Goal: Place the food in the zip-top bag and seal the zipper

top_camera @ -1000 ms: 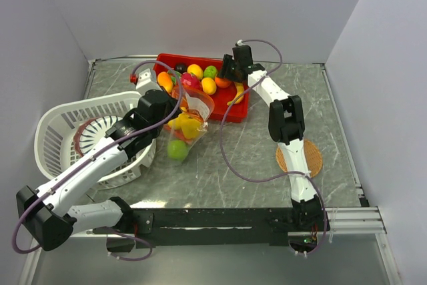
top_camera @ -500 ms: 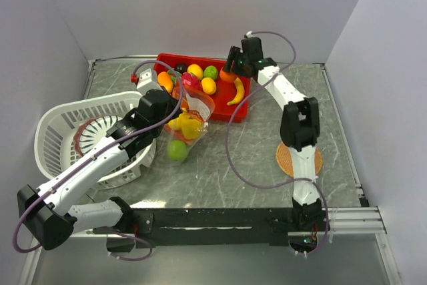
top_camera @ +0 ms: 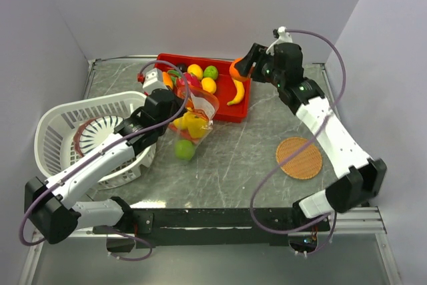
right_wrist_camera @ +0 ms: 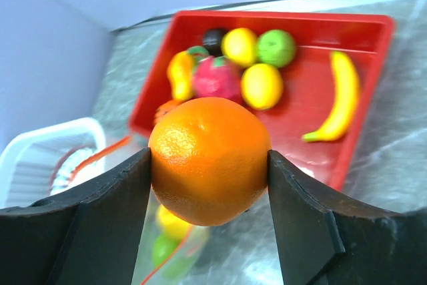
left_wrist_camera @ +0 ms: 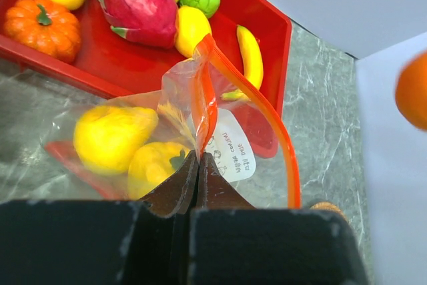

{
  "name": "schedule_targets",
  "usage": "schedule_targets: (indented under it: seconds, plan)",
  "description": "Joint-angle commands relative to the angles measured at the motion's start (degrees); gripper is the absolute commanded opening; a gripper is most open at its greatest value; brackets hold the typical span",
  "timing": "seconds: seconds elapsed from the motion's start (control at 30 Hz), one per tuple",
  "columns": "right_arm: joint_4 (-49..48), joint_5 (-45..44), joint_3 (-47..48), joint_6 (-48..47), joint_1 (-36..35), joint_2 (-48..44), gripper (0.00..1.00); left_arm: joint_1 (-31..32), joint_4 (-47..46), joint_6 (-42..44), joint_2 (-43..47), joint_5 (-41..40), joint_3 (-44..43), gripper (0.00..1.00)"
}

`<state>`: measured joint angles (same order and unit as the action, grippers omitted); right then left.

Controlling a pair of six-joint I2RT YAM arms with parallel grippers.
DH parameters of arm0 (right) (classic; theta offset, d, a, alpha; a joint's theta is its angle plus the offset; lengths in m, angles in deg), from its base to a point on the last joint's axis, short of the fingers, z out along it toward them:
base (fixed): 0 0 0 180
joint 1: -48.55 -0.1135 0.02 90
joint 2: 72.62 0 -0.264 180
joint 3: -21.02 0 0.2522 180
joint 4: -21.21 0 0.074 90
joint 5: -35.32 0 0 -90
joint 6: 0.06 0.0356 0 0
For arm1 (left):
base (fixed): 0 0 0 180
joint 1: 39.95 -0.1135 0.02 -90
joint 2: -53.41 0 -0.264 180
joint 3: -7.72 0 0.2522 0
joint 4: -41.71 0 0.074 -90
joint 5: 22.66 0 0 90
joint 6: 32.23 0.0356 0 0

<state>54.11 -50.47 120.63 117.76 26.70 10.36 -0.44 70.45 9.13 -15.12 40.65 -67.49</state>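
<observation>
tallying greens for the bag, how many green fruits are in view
2. One green fruit sits in the red tray, toward its far side; a second green fruit lies at the bottom of the zip-top bag. Others may be hidden.

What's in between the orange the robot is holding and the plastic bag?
The top view shows the red tray between the orange and the bag, with the banana and a yellow fruit lying in that stretch.
</observation>
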Motion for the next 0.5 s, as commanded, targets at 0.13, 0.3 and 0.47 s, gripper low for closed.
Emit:
schedule_targets:
  seconds: [0.13,0.3,0.47]
  plan:
    - [-0.8,-1.5,-2.5,-1.7,-10.0,-5.7,0.21,-0.1,-6.4,-0.6,-3.0,3.1,-2.1,0.01]
    - [-0.7,-1.5,-3.7,-2.0,-12.9,-3.7,0.23,-0.1,-5.9,0.1,-4.0,2.5,-3.5,0.01]
    - [0.6,1.6,-2.5,-3.0,-14.2,0.9,0.56,-0.1,-6.2,0.7,-4.0,2.1,-3.9,0.01]
